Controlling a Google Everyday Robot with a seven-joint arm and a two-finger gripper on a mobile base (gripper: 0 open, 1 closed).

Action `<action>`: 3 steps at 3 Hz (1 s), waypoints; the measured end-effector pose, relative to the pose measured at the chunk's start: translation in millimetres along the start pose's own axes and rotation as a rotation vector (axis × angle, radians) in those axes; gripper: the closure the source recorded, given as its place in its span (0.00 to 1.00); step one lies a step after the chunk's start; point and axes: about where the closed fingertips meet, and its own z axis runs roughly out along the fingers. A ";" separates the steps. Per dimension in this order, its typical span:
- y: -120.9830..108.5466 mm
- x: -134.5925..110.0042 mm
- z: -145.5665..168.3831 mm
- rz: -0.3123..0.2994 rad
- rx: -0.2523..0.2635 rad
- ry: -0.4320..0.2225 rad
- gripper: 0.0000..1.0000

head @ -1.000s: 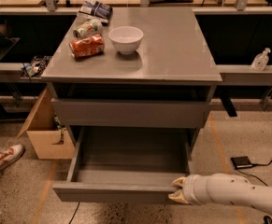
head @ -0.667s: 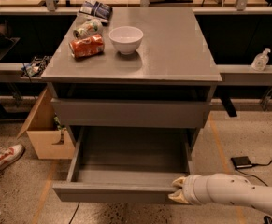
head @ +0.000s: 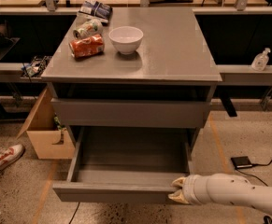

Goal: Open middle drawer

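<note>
The middle drawer (head: 126, 190) is pulled far out of the grey cabinet (head: 173, 45). Its plain grey box interior is empty. Above it is another flat grey drawer front (head: 131, 112), almost flush with the cabinet. My gripper (head: 176, 190) comes in from the lower right on a white arm (head: 238, 192). It sits at the right end of the open drawer's front panel, with one fingertip (head: 178, 182) on the inner side of the rim and the other on the outer face, closed on the panel. Anything below the open drawer is hidden.
On the cabinet top stand a white bowl (head: 125, 38), an orange can on its side (head: 86, 46), a second can (head: 87, 28) and a bag (head: 94, 8). A cardboard box (head: 44, 134) and a person's shoe (head: 4, 157) are at the left. A small black device with a cable (head: 242, 162) lies on the floor at the right.
</note>
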 end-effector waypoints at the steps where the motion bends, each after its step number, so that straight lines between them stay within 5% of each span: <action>1: 0.0 -0.1 -0.2 0.000 0.000 0.000 1.00; 2: 0.1 -0.1 -0.3 0.000 0.000 0.000 1.00; 3: 0.1 -0.1 -0.3 0.000 0.000 0.000 0.83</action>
